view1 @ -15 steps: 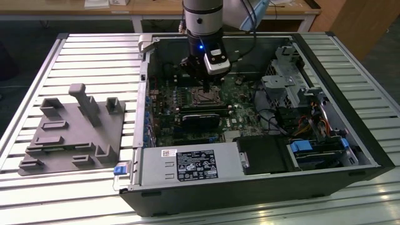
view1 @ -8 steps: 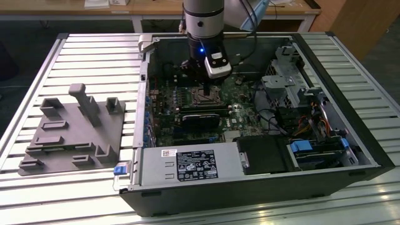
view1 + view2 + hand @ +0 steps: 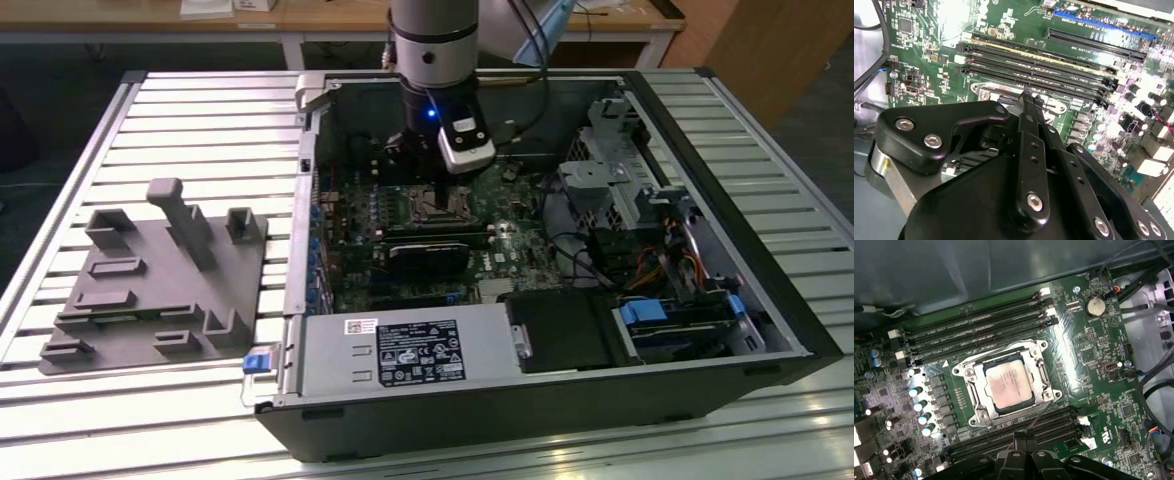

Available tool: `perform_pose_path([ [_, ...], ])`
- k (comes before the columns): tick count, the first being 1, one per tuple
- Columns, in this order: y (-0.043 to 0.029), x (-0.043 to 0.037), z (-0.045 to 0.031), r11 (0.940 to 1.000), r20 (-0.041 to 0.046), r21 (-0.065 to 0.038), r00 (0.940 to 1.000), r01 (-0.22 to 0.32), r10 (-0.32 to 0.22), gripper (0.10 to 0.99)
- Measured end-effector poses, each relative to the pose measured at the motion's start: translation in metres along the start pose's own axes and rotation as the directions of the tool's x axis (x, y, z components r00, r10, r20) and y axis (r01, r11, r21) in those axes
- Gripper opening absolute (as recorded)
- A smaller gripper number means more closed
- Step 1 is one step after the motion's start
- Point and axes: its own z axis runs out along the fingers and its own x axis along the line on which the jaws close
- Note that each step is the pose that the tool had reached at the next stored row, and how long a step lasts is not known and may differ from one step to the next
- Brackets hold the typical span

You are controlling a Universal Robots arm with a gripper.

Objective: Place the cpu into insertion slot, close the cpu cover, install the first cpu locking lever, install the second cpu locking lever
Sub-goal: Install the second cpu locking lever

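**Item: CPU socket station, exterior view read left to right**

1. Grey fixture plate (image 3: 154,290), at 9 o'clock of the open computer case (image 3: 747,230), well apart from the work.
2. The insertion slot (image 3: 434,205) on the green motherboard (image 3: 534,240). In the first wrist view the cpu (image 3: 1006,385) lies flat inside it, and the cpu cover (image 3: 1038,371) is down around the chip.
3. The gripper (image 3: 416,160) hangs at 12 o'clock of the slot in the exterior view. Its tips (image 3: 1026,96) are drawn together to a narrow point. Whether they pinch anything cannot be told.
4. 1 thin locking lever (image 3: 1040,416) stands raised off the cover's edge, running toward the gripper (image 3: 1018,437).
5. Drive cage (image 3: 627,180), at 3 o'clock.

**Handling note (judgement):** chip and cover done, lever work in hand. Bear on the wire only, sweep it low along its own arc and tuck it under its catch. Keep off the memory slots (image 3: 974,332) and put no load on the chip face.
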Motion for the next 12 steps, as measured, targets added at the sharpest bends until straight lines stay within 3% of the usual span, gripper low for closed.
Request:
perform_pose_path([
  [7,-0.0024,0.0008,0.0044,0.9978,0.0009,-0.007,0.9978,0.066,-0.066,0.106],
  [12,-0.0053,0.0071,0.0090,0.9965,0.0013,-0.009,0.9966,0.083,-0.083,0.106],
])
